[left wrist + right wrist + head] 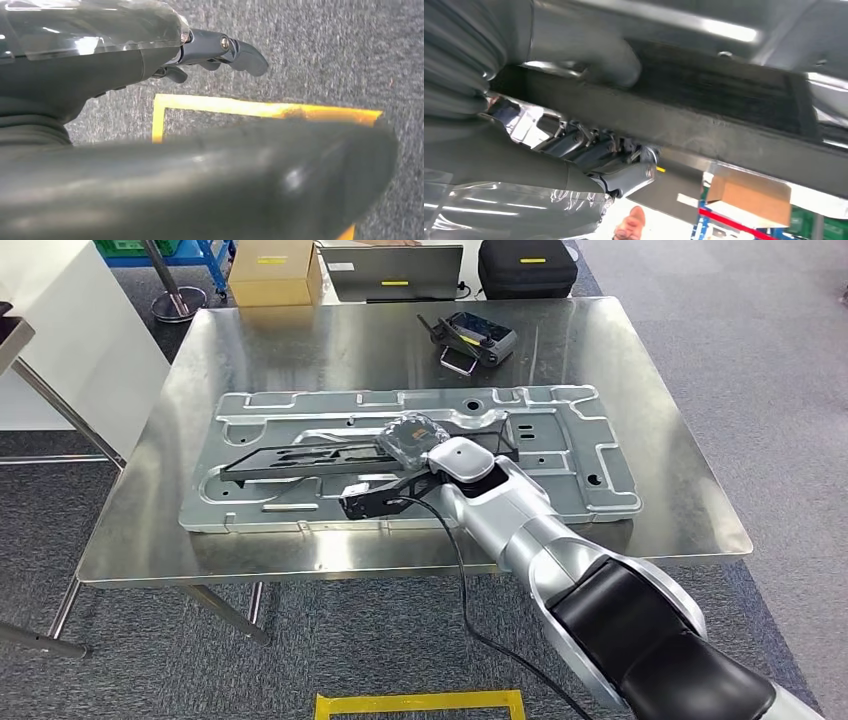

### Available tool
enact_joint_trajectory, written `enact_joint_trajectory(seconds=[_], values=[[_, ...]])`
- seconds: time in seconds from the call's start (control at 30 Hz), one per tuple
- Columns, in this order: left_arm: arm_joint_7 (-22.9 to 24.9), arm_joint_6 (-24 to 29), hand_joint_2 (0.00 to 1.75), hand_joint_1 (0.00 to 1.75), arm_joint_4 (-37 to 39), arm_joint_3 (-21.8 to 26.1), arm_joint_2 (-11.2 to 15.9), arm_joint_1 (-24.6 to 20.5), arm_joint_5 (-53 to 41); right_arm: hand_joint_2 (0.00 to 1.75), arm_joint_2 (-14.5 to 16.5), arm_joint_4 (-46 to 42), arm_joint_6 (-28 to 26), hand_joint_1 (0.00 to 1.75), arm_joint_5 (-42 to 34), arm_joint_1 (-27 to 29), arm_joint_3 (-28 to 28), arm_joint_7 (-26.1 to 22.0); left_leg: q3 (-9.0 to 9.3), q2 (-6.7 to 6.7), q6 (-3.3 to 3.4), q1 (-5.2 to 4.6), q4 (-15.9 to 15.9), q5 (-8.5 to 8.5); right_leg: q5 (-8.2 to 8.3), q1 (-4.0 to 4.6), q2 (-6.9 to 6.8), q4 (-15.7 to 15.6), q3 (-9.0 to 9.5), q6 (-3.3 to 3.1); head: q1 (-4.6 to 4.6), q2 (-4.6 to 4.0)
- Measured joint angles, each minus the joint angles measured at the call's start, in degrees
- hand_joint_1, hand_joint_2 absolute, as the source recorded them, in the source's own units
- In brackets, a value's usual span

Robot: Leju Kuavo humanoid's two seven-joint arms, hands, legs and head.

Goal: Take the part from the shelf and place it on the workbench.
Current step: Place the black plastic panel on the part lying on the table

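Note:
A long black part (300, 457) lies across a large grey stamped metal panel (590, 475) on the steel workbench (320, 350). My right hand (415, 440), under a clear plastic cover, is near the part's middle. In the right wrist view the thumb (594, 55) lies over the black part (714, 105) and the dark fingers (594, 147) curl beneath it, so the hand grips it. My left hand (215, 50) hangs over the carpet, fingers loosely extended and holding nothing.
A remote controller (478, 340) sits on the bench's far side. Behind the bench are a cardboard box (275, 275), a laptop (392, 272) and a black case (527, 265). A white cabinet (70, 340) stands at the left. Yellow tape (418, 705) marks the floor.

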Motion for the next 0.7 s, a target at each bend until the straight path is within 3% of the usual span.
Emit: enact_joint_trajectory(seconds=[0.13,0.5,0.6,0.7], values=[[-0.1,0.9,0.0,0.0,0.0,0.5,-0.2,-0.1,0.7,1.75,1.3,0.4,0.1,0.0,0.3,-0.1,0.2,-0.3,0.0,0.0,0.0,0.0,0.0,0.0,0.0,0.0,-0.01,0.0,0.01,0.0,0.0,0.0],[-0.3,1.3,0.0,0.0,0.0,2.1,-0.6,-0.2,1.7,1.75,3.3,0.8,0.0,0.0,0.3,-0.2,0.4,-0.9,0.01,0.0,0.0,-0.01,0.0,0.0,0.0,-0.01,-0.01,0.0,0.03,0.0,0.0,0.0],[-0.6,1.0,0.0,0.0,0.0,2.5,-0.7,-0.3,1.8,1.75,3.8,0.4,-0.5,0.0,-4.5,-0.1,-0.4,-3.8,0.02,0.0,0.0,-0.01,0.0,0.0,0.0,-0.01,0.0,0.0,0.02,0.0,0.0,0.0],[-0.9,0.5,0.0,0.0,0.0,2.7,-0.8,-0.2,1.7,1.75,4.3,-2.4,-0.3,0.0,-14.3,0.9,-4.1,-8.9,0.02,0.0,0.0,0.0,0.0,0.0,0.0,0.0,-0.01,0.0,0.02,0.0,0.0,0.0]])
